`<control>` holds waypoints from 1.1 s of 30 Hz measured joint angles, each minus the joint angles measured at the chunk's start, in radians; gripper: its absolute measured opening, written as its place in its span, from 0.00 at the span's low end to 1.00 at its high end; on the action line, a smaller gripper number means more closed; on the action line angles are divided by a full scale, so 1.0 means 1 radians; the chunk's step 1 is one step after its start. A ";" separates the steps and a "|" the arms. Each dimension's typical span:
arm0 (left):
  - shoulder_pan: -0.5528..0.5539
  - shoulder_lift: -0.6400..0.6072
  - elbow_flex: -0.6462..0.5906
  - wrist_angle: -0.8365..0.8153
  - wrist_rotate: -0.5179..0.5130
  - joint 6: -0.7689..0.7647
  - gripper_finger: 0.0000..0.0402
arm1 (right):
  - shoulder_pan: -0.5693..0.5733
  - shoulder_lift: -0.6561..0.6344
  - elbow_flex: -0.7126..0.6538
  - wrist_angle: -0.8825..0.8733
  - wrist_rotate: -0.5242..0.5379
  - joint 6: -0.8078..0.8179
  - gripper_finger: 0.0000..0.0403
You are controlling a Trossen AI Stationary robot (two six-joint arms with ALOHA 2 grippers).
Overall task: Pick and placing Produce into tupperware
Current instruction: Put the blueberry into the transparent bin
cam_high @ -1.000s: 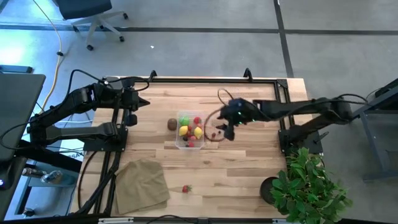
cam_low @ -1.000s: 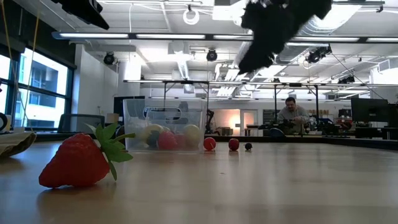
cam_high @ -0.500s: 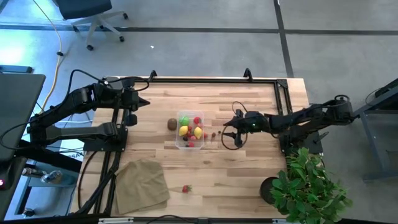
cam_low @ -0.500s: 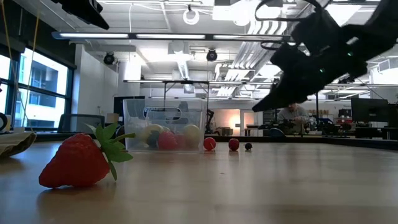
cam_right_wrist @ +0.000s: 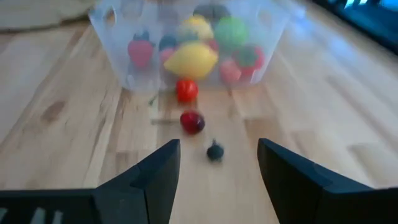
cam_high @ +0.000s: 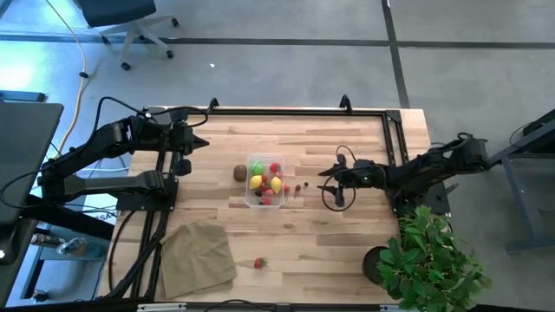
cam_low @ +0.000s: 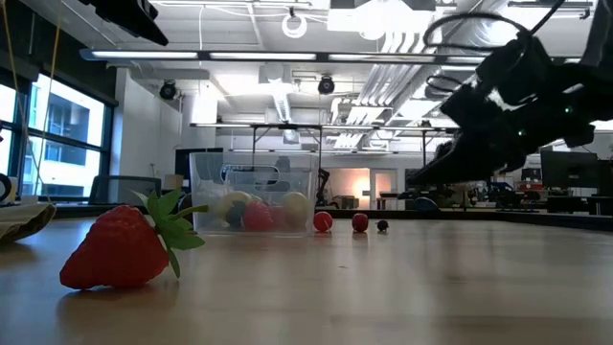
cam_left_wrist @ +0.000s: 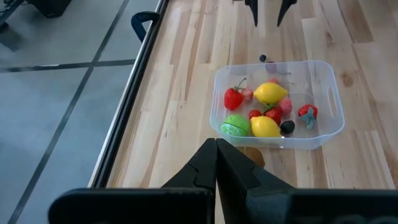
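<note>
The right gripper (cam_high: 333, 185) has come down low and backed away from the tupperware (cam_high: 264, 181), and it now sits near the wooden table (cam_high: 347, 251) with its two dark fingers apart and nothing between them. A second ago it was up high beside the tub, so it looks like it is lining up for the little fruits still left out. Three of them sit in a row just in front of it: a red berry (cam_right_wrist: 186, 90) right by the tub wall, a darker red berry (cam_right_wrist: 192, 121) next, and a tiny dark berry (cam_right_wrist: 214, 151) closest to the claw. The tub is clear, thin plastic with round corners, and you can see through it to two shiny yellow lemons (cam_left_wrist: 270, 93), a green ball (cam_left_wrist: 236, 124) and small red pieces. A brown kiwi (cam_high: 238, 173) sits just beside the tub on the other side. A bumpy red strawberry (cam_low: 123, 247) with green leaves lies well apart, near a crumpled tan cloth (cam_high: 198, 257). The left gripper (cam_high: 198, 143) waits at its own side of the table, shut tight and empty
</note>
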 joint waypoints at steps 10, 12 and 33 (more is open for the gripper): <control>0.000 0.000 0.000 0.000 0.000 0.000 0.00 | -0.002 0.250 0.065 0.156 -0.047 0.014 0.51; 0.000 0.000 0.000 0.000 0.000 0.000 0.00 | -0.002 0.301 0.075 0.187 -0.052 0.021 0.51; 0.000 0.000 0.000 0.000 0.000 0.000 0.00 | -0.050 0.472 0.135 0.258 -0.044 0.050 0.51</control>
